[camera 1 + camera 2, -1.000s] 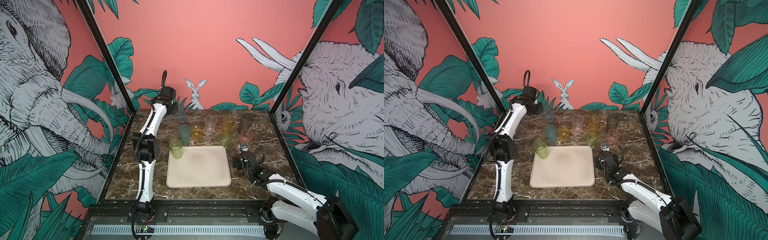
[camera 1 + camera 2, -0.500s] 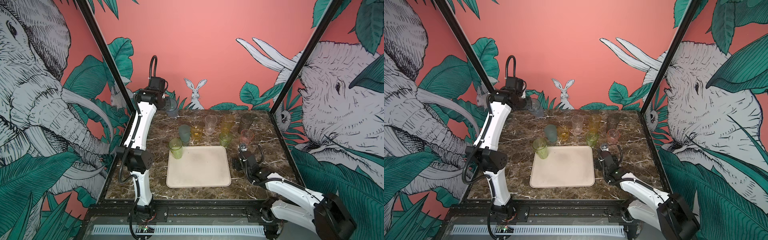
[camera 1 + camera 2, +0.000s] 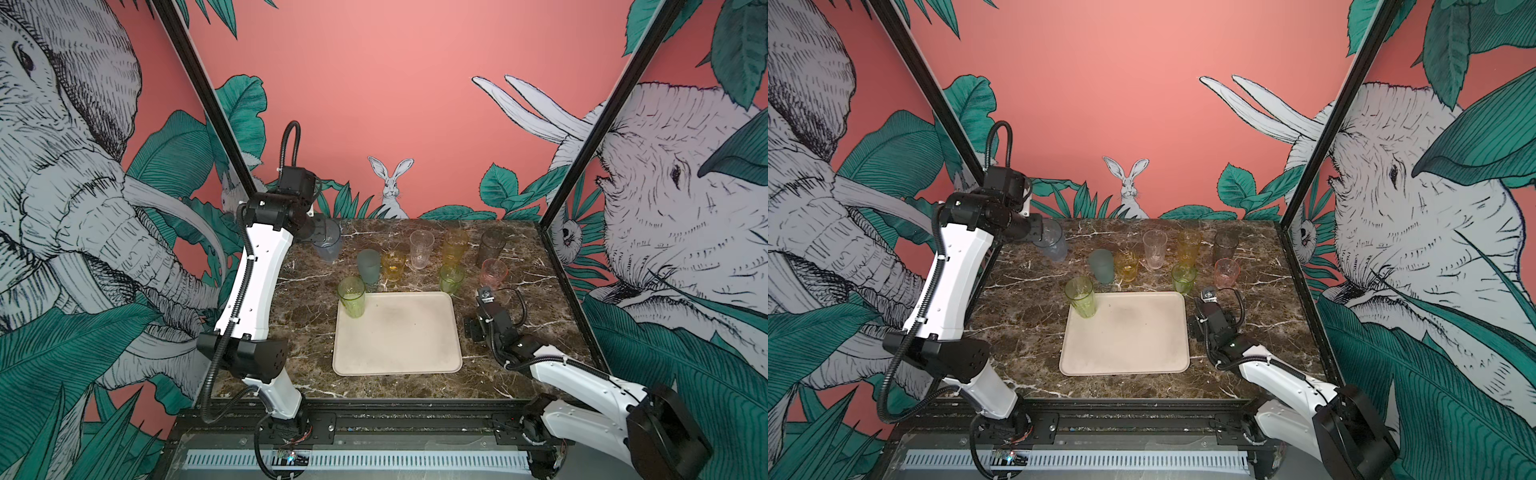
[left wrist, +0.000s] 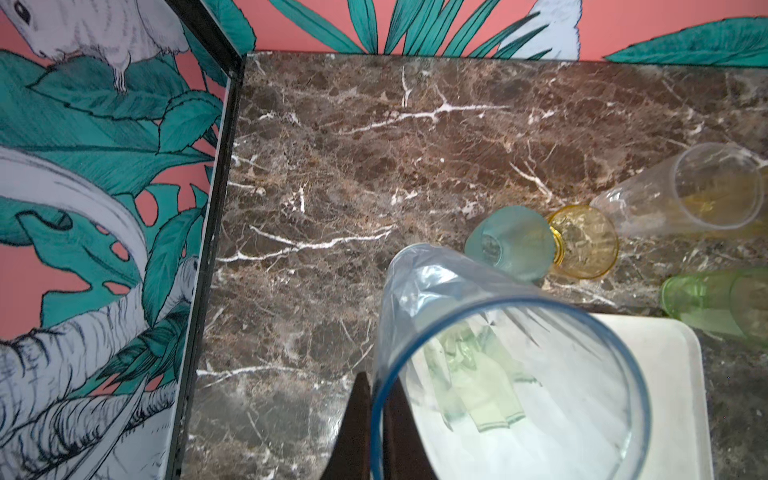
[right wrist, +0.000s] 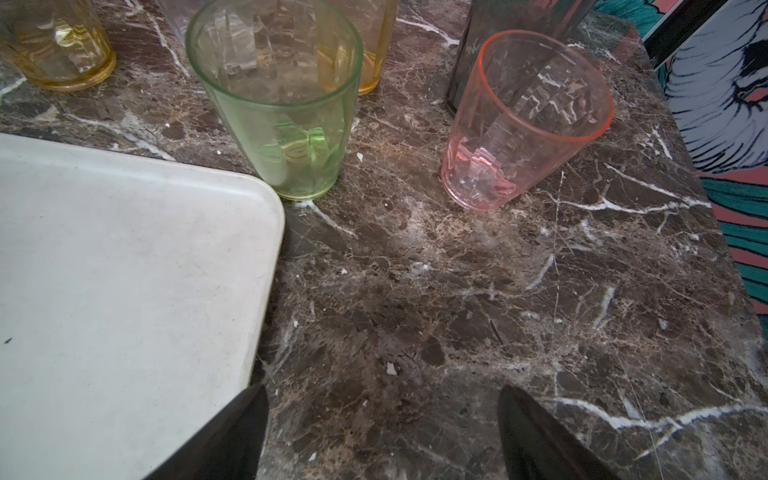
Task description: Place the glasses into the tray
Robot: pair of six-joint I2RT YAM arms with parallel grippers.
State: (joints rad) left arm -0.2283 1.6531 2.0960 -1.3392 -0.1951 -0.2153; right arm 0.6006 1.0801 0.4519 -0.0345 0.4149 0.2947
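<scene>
The task is judged to be at an early stage. In both top views one tall yellow-green tumbler (image 3: 351, 296) appears to stand on the upper-left corner of the tray (image 3: 399, 336), whose surface is otherwise bare.

A pale blue tumbler (image 3: 328, 246) is clamped at its rim by the left gripper (image 4: 376, 419), one finger inside the rim and one outside. It is held tilted and clear of the marble tabletop (image 3: 307, 307), up and to the left of the tray in a top view. It has yet to be carried over and set down.

Seven glasses are left on the marble above the tray:
- a frosted teal tumbler (image 3: 368, 266)
- a short amber tumbler (image 3: 393, 264)
- a clear tumbler (image 3: 421, 248)
- a tall amber tumbler (image 3: 454, 247)
- a smoky grey tumbler (image 3: 492, 245)
- a short green tumbler (image 3: 451, 279)
- a pink tumbler (image 3: 494, 272)

The right gripper (image 5: 382, 434) is spread wide and empty, low over the marble just right of the tray. The pink tumbler is seen ahead of its jaws, near but not between them, with the short green tumbler beside it at the tray's corner.
</scene>
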